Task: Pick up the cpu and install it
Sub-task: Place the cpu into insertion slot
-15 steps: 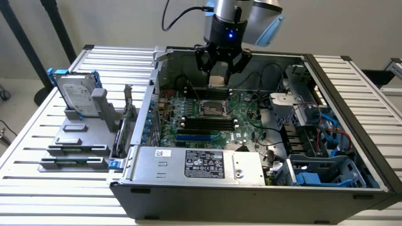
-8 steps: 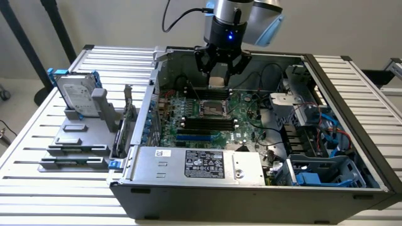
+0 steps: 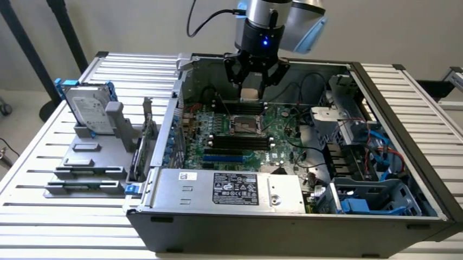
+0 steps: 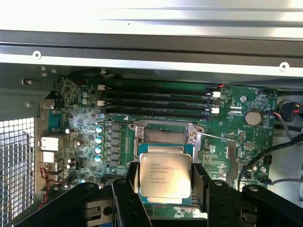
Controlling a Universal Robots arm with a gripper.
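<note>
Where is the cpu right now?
The cpu is held in the gripper, in the air near the motherboard socket, inside the open computer case, at the exterior view's upper middle.

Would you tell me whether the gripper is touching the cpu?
Touching. In the wrist view the gripper has its black fingers pressed against opposite edges of the cpu.
</note>
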